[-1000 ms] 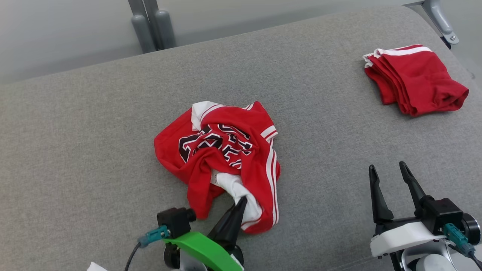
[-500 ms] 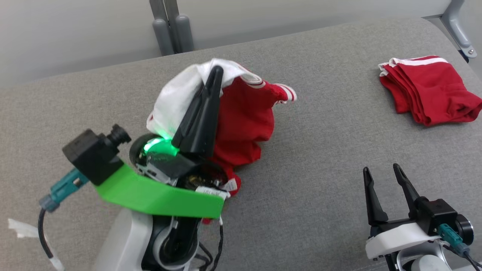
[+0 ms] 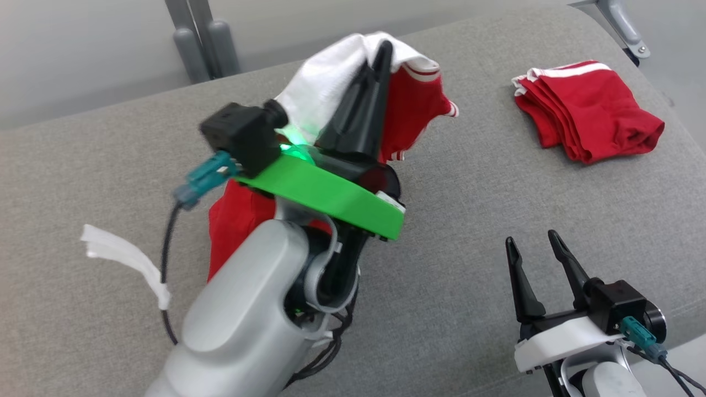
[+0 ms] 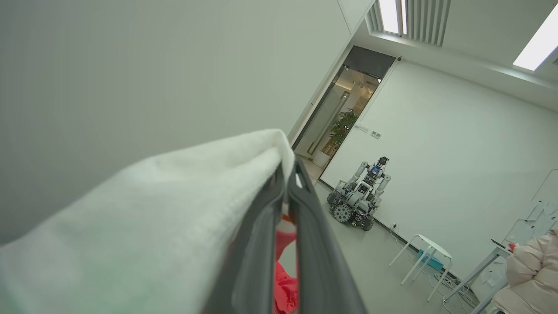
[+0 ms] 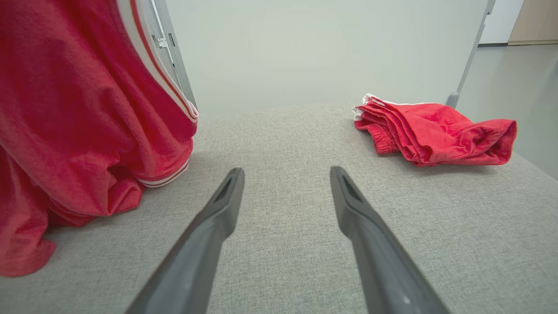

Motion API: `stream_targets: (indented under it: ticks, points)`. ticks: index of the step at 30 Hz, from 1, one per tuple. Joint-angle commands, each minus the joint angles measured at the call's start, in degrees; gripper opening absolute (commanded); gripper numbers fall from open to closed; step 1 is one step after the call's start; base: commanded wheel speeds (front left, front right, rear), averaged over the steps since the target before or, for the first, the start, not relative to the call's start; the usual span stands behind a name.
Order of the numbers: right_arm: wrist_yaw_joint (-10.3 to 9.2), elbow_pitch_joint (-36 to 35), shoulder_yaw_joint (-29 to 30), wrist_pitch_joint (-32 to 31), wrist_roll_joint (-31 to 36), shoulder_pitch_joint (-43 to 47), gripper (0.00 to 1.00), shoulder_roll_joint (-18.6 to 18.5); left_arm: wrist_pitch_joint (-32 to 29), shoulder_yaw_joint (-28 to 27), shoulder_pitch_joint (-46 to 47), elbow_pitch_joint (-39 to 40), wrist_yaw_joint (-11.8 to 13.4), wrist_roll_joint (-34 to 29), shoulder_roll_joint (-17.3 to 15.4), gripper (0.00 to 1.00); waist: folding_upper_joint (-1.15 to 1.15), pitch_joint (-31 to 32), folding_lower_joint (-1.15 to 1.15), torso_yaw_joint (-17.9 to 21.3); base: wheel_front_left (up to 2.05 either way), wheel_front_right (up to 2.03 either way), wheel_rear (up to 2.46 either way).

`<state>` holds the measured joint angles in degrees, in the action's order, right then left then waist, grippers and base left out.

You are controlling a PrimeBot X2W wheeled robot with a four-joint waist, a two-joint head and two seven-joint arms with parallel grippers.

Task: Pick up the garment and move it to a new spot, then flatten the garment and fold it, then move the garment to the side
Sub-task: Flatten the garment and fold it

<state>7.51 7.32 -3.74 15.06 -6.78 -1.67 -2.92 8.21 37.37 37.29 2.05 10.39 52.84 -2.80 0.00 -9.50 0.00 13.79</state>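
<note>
Note L end effector (image 3: 384,49) pinched shut on garment (image 3: 411,102) at white lining edge, 12 o'clock; hangs bunched, lower folds touching desk (image 3: 83,165). Note R end effector (image 3: 530,237) spread wide, empty, 5 o'clock. Expect soft, light, limp fabric; take hem corner w/ R to spread.

I see folded red shorts (image 3: 587,110) lying on the grey cushion (image 3: 496,182) near its far right corner (white trim showing); grey posts (image 3: 223,49) stand behind its far edge.
</note>
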Motion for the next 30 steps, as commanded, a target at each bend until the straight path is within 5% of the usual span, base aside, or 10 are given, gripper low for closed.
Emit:
stream_targets:
  ticks: [1, 8, 13, 15, 16, 17, 18, 30]
  points:
    - [-0.04, 0.2, -0.2, 0.2, -0.6, -1.0, 1.0, 0.0, 1.1, 2.4, 1.4, -2.4, 0.8, 0.8, -0.2, 0.0, 0.0, -3.1, 0.0, 2.7, 0.0, 0.0, 0.0]
    - [-0.04, 0.6, -2.4, 0.2, -3.5, -4.0, 1.0, 0.0, 5.8, 16.1, 1.3, -16.4, 2.3, 11.4, -0.3, 0.0, 0.0, -8.7, 0.0, 6.4, 0.0, 0.0, 0.0]
    - [-0.04, 0.5, -2.1, 0.2, -4.5, -5.5, 1.0, 0.0, 6.8, 24.4, 2.9, -19.2, 2.1, 16.1, -0.3, 0.0, 0.0, -10.6, 0.0, 7.2, 0.0, 0.0, 0.0]
    - [-0.04, 0.7, -2.1, 0.2, -4.6, -5.7, 1.0, 0.0, 7.0, 27.1, 3.5, -19.2, 1.7, 17.2, -0.2, 0.12, 0.0, -10.9, 0.0, 7.2, 0.0, 0.0, 0.0]
    - [-0.04, 0.8, -2.1, 0.2, -4.6, -5.8, 1.0, 0.0, 7.0, 28.2, 3.4, -18.8, 1.1, 18.1, -0.2, 0.44, 0.0, -10.9, 0.0, 7.2, 0.0, 0.0, 0.0]
    - [-0.04, 0.9, -2.1, 0.2, -4.6, -5.9, 1.0, 0.0, 7.0, 29.0, 3.1, -18.4, 0.8, 18.6, -0.3, 0.87, 0.0, -10.9, 0.0, 7.2, 0.0, 0.0, 0.0]
    - [-0.04, 1.0, -2.1, 0.2, -4.6, -6.0, 1.0, 0.0, 7.0, 29.7, 3.0, -18.2, 0.7, 19.2, -0.3, 1.0, 0.0, -11.0, 0.0, 7.1, 0.0, 0.0, 0.0]
    - [-0.04, 1.6, -0.2, 0.2, -3.2, -5.3, 1.0, 0.0, 2.5, 36.0, 6.2, -12.2, -6.3, 26.0, -0.3, 1.0, 0.0, -8.1, 0.0, 3.6, 0.0, 0.0, 0.0]
